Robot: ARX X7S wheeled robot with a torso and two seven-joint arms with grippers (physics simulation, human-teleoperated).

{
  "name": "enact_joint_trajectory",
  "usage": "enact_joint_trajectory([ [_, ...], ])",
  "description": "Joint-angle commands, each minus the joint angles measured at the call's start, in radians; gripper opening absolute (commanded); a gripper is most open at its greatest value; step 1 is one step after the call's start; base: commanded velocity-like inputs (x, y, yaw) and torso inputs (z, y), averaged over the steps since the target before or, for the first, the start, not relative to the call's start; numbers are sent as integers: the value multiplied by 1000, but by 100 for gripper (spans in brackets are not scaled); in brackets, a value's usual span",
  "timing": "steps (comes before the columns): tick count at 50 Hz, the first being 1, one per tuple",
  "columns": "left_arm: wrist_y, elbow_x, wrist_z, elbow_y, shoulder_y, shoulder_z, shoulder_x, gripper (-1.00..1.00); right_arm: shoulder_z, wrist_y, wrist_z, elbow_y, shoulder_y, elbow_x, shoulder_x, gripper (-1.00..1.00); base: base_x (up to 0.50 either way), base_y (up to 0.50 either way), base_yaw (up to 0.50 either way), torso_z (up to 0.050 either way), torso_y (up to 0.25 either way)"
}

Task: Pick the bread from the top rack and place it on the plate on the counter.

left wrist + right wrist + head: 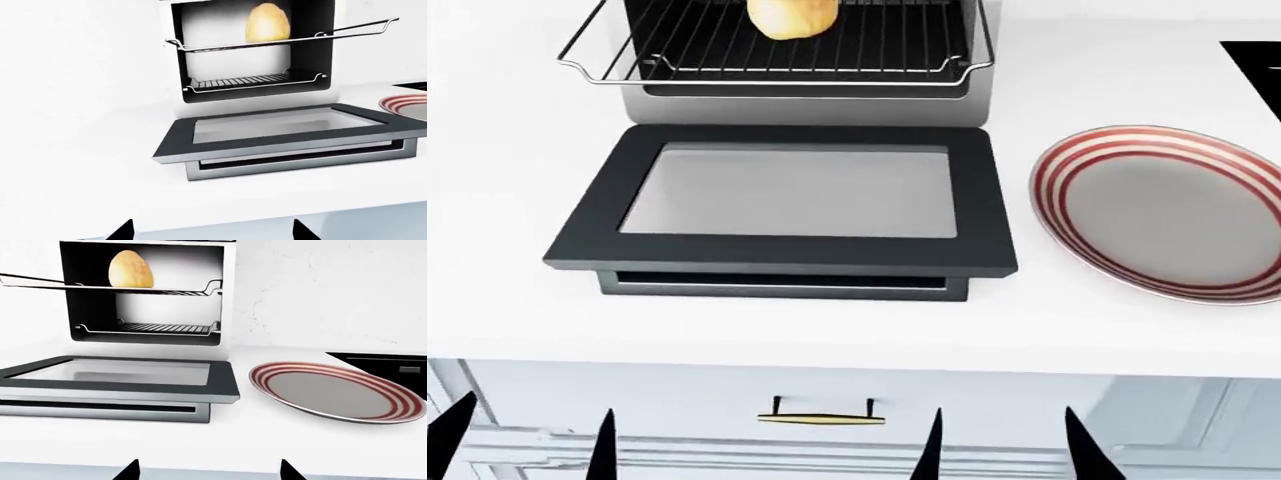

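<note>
Both grippers show only as dark fingertips at the near edge of each view, jaws parted and holding nothing: the left gripper [527, 440] and the right gripper [1004, 445] hang low in front of the cabinets, short of the counter [507, 200].

By my reading, the task stands at its first step, the reach toward the bread, with nothing grasped yet. The next move calls for one arm to rise, pass over the open oven door [787, 205], and close around the roll without catching the wire bars.

Ahead of and above both sets of jaws, well apart from them, the bread [791, 16] rests on the top rack [774, 60], which is slid partway out of the oven. Beneath it a lower rack [163, 328] sits inside the cavity. Beyond the right jaws and off to their outer side, the plate [1068, 170] lies on the counter beside the door, bare of food.
</note>
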Motion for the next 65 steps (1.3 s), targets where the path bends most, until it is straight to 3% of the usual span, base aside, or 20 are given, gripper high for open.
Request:
enact_joint_trajectory([
  [1, -121, 6, 20, 83, -70, -27, -7, 100, 28, 106, -20, -75, 41, 3, 9, 100, 0, 0, 0, 46, 84],
  [11, -424, -54, 41, 246, -244, -65, -51, 100, 57, 425, -7, -269, 182, 45, 65, 100, 0, 0, 0, 46, 86],
  [24, -756, -120, 59, 390, -513, -92, -81, 100, 137, 685, -18, -416, 381, 109, 136, 100, 0, 0, 0, 46, 85],
  [43, -1129, -219, 93, 396, -996, -105, -106, 100, 107, 1114, -44, -522, 851, 197, 224, 100, 0, 0, 0, 47, 85],
  [46, -1132, -338, 18, 361, -1058, -112, -144, 100, 118, 1174, -51, -529, 926, 213, 230, 100, 0, 0, 0, 47, 86],
  [50, -1132, -680, -225, 290, -1160, -143, -219, 100, 125, 1229, -53, -532, 1002, 231, 242, 100, 0, 0, 0, 47, 85],
  [54, -1130, -905, -391, 221, -1258, -147, -267, 100, 113, 1253, -26, -527, 1064, 279, 259, 100, 0, 0, 0, 47, 85],
  [65, -1117, -1235, -676, 136, -1377, -109, -316, 100, 117, 1251, 256, -463, 1200, 673, 340, 100, 148, -124, 0, 47, 85],
])
